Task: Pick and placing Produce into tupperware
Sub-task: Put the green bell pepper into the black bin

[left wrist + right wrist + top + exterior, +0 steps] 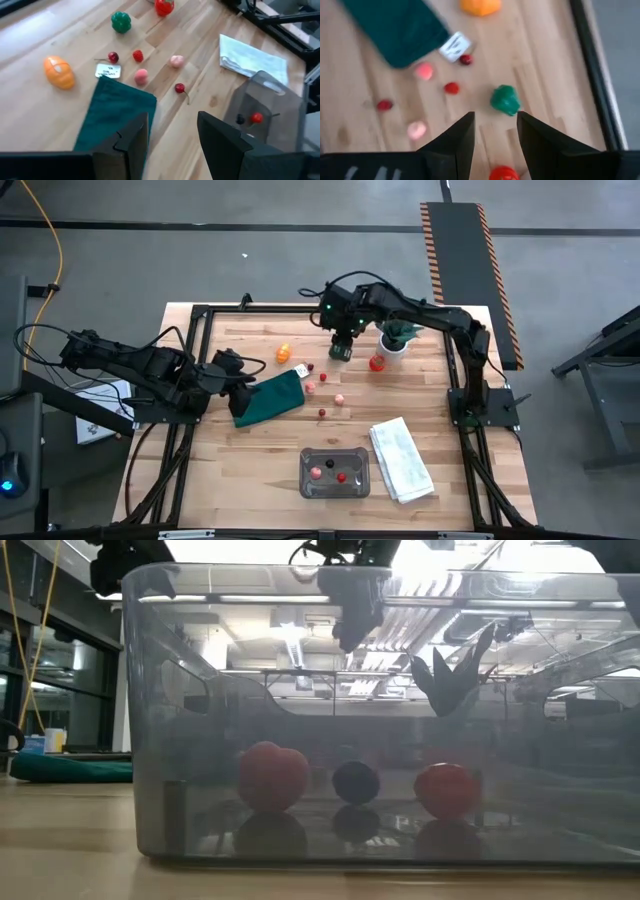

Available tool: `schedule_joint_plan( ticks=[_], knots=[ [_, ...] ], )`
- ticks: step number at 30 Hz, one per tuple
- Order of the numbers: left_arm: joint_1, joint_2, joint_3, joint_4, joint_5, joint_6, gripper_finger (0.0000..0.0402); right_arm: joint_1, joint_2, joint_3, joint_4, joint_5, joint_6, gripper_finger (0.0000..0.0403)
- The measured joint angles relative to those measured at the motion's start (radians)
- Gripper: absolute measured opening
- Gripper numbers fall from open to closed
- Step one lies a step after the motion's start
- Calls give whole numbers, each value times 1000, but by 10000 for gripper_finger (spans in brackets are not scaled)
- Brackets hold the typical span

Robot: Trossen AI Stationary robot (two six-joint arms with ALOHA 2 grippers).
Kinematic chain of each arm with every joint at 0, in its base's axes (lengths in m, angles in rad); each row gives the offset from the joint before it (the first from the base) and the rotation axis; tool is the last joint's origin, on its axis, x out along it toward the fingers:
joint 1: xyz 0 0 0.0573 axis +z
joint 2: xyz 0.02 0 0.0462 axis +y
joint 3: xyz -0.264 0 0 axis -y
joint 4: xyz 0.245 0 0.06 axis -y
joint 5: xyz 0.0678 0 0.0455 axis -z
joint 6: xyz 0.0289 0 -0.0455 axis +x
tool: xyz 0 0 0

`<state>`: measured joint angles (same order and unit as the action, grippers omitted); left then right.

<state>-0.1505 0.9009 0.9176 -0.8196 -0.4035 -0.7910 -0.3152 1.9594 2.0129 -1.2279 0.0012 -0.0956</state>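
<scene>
The tupperware (335, 486), clear and grey, sits near the table's front edge with three small pieces in it, two red (272, 775) (445, 790) and one dark (355, 780). More produce lies loose mid-table: an orange piece (284, 352), a green piece (505, 99), a red tomato-like piece (376, 363), pink pieces (141, 76) (176, 61), small red ones (137, 55) and cherries (179, 88). My right gripper (495, 130) hangs open above the far middle, the green piece just ahead of its fingertips. My left gripper (172, 135) hovers open over the dark green cloth's left end (245, 408).
A folded white towel (400, 460) lies right of the tupperware. A green potted plant in a white pot (398, 338) stands at the far right, close to my right arm. A small white card (108, 71) lies by the cloth's far corner. A black frame borders the table.
</scene>
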Motion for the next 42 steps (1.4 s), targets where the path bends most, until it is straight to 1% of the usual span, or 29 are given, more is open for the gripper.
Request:
schedule_joint_plan(
  ticks=[2, 9, 12, 17, 23, 26, 32, 39, 42],
  knots=[
    [0, 0, 0, -1, -12, 22, 159, -17, 0, 0, -23, -36, -71, 137],
    [0, 0, 0, -2, -43, 47, 159, -55, 0, 0, -88, -26, -358, 137],
    [0, 0, 0, -2, -43, 74, 159, -60, 0, 0, -90, -4, -454, 137],
    [0, 0, 0, -3, -43, 89, 159, -60, 0, 0, -72, 63, -561, 137],
    [0, 0, 0, -2, -51, 86, 159, -49, 0, 0, -69, 136, -568, 137],
    [0, 0, 0, -2, -54, 80, 159, -44, 0, 0, -64, 140, -587, 137],
    [0, 0, 0, 1, -55, 12, 159, -44, 0, 0, -3, 40, -582, 137],
    [0, 0, 0, 1, -54, -26, 159, -60, 16, 0, -14, -86, -582, 137],
    [0, 0, 0, 1, -54, -27, 159, -65, 38, 0, -31, -97, -583, 137]
  ],
)
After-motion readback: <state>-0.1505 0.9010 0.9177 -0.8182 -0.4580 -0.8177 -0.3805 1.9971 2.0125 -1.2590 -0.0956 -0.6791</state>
